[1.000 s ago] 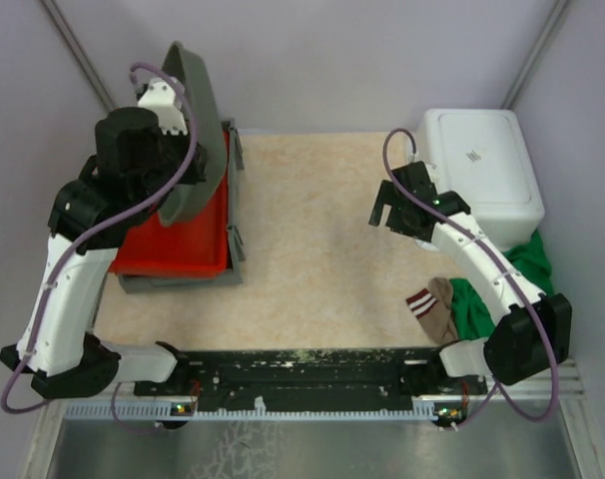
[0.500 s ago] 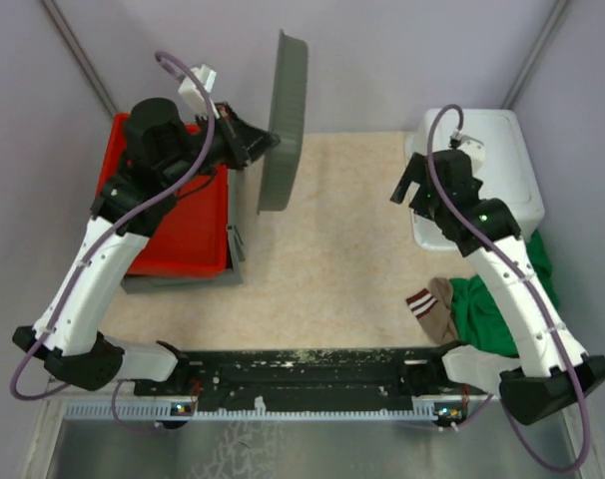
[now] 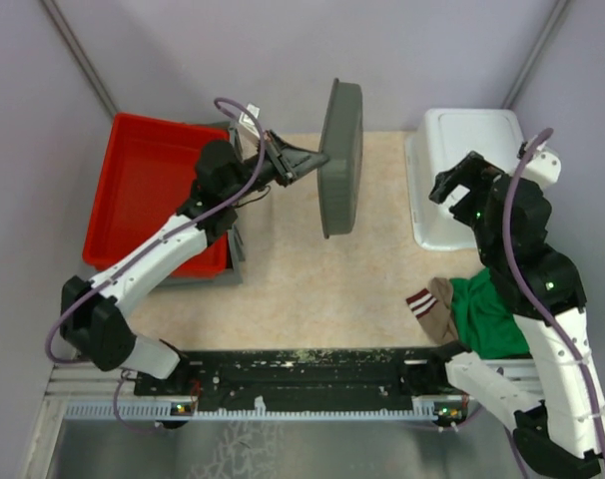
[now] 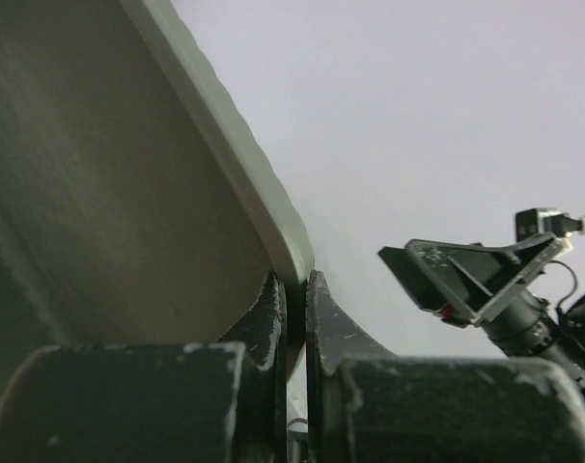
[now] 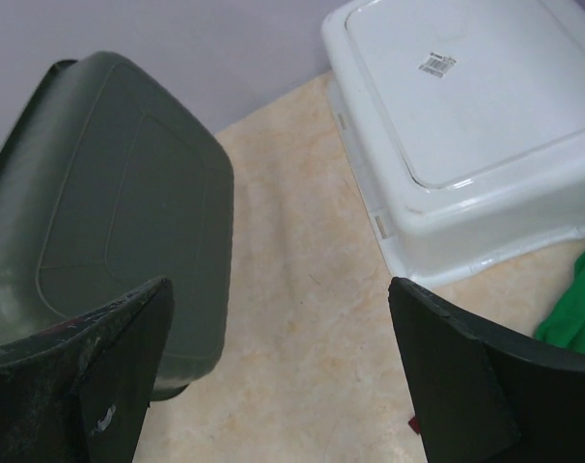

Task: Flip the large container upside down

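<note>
While L gripper (image 3: pixel 304 160) pinches the rim of the grey-green container (image 3: pixel 340 160), held on edge above the table (image 3: pixel 312 274), R gripper (image 3: pixel 458 181) hangs wide, empty; best approach: tip further w/ firm pinch, lower rim-down gently.

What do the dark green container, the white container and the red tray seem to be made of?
The dark green container looks like moulded plastic, matte: thin rounded rim, smooth one-piece walls. The white container is likely plastic too, slightly glossy, with soft reflections and a moulded panel on its base. The red tray seems plastic, uniformly coloured; its finish is hard to judge.
</note>
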